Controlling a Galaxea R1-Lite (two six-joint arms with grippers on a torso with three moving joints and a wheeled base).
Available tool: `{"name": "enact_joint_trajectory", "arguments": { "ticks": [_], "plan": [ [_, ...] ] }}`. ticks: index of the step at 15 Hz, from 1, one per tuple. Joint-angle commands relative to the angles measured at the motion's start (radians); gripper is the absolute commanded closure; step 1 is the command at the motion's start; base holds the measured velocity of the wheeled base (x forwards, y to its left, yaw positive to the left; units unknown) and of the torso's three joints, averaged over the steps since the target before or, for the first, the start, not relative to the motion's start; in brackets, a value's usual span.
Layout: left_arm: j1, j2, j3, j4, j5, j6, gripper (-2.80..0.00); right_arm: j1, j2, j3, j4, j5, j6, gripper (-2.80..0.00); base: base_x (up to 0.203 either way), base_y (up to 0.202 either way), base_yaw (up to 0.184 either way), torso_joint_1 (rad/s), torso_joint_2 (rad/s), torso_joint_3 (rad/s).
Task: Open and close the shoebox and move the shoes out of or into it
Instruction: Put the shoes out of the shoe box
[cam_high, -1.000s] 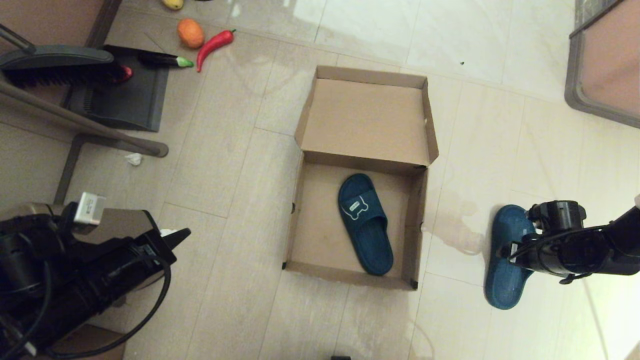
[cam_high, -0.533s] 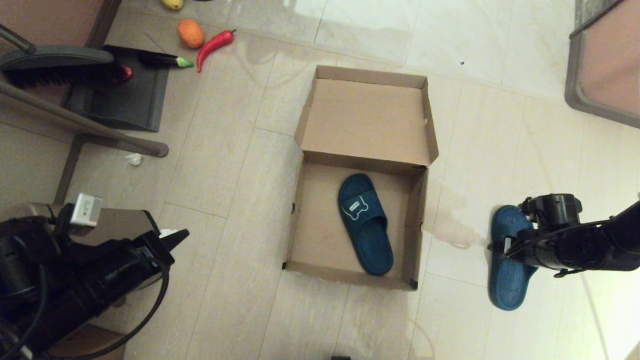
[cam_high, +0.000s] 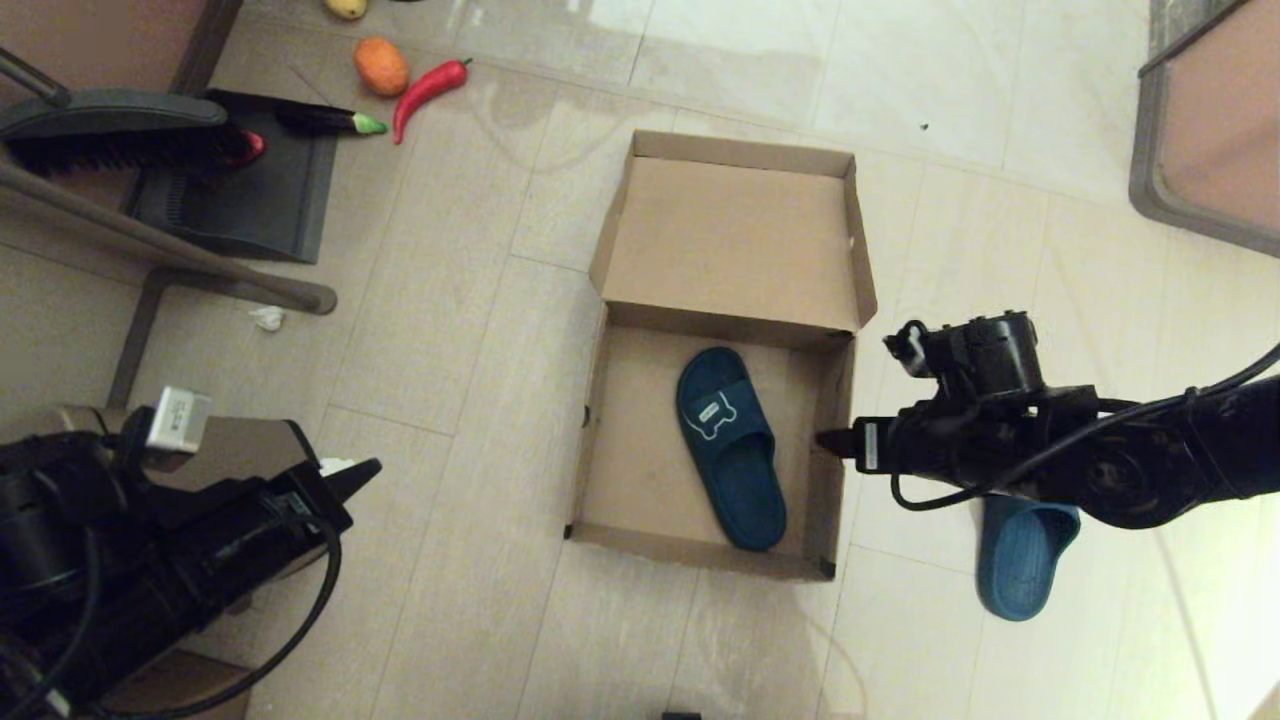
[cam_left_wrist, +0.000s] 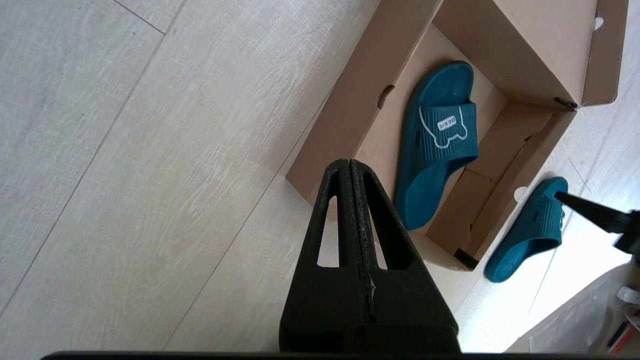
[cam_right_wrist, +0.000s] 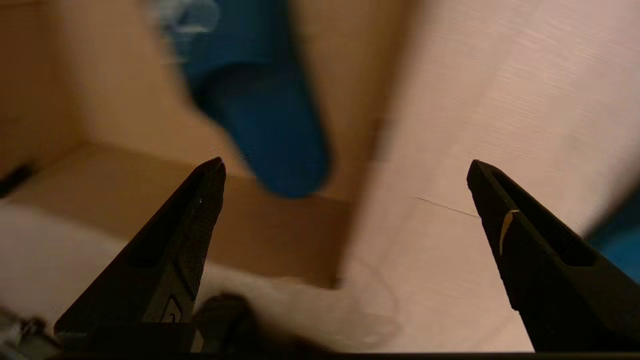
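Observation:
The shoebox (cam_high: 592, 440) lies open on the floor, its lid (cam_high: 735, 240) folded back on the far side. One teal slipper (cam_high: 730, 445) rests inside it, toe toward the lid. The other slipper (cam_high: 1020, 560) is on the floor right of the box, half hidden under my right arm. My right gripper (cam_high: 845, 432) hovers open and empty by the box's right wall; in its wrist view the right gripper (cam_right_wrist: 346, 165) frames that wall (cam_right_wrist: 280, 235) and the boxed slipper (cam_right_wrist: 270, 120). My left gripper (cam_left_wrist: 344, 162) is shut and parked at lower left.
A dustpan (cam_high: 250, 190) and brush (cam_high: 120, 130) sit at back left beside a metal frame bar (cam_high: 170, 250). An orange (cam_high: 381, 66) and a red chili (cam_high: 428, 90) lie to the right of them, and an eggplant (cam_high: 325, 120) lies across the dustpan's back edge. Furniture (cam_high: 1210, 120) stands at back right.
My right gripper has lifted off the floor slipper and swung left and forward to the box's right wall. That slipper stays on the floor. The left arm has barely moved.

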Motion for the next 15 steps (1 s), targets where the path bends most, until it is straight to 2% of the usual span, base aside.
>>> {"name": "enact_joint_trajectory", "arguments": {
  "ticks": [1, 4, 6, 9, 11, 15],
  "plan": [
    [-0.002, 0.013, -0.004, -0.006, 0.0, -0.003, 0.0, 0.083, -0.032, -0.013, 0.0, -0.026, -0.008, -2.8, 0.0, 0.0, 0.0, 0.0, 0.0, 0.0],
    [-0.006, 0.014, -0.007, -0.004, -0.002, 0.011, 0.0, 0.149, -0.001, -0.016, 0.0, -0.067, -0.141, -2.8, 0.0, 0.0, 0.0, 0.0, 0.0, 0.0],
    [-0.011, 0.032, -0.008, 0.002, 0.001, 0.023, 0.0, 0.178, 0.041, -0.022, -0.013, -0.076, -0.181, -2.8, 0.0, 0.0, 0.0, 0.0, 0.0, 0.0],
    [-0.011, 0.045, -0.015, 0.004, 0.001, 0.036, 0.0, 0.184, 0.151, -0.041, -0.092, -0.186, -0.281, -2.8, 0.0, 0.0, 0.0, 0.0, 0.0, 0.0],
    [-0.011, 0.067, -0.02, 0.002, 0.004, 0.036, 0.0, 0.184, 0.236, -0.077, -0.134, -0.22, -0.321, -2.8, 0.0, 0.0, 0.0, 0.0, 0.0, 0.0],
    [-0.014, 0.116, -0.069, 0.002, -0.003, 0.036, 0.0, 0.182, 0.354, -0.192, -0.144, -0.238, -0.38, -2.8, 0.0, 0.0, 0.0, 0.0, 0.0, 0.0]
  ]
}}
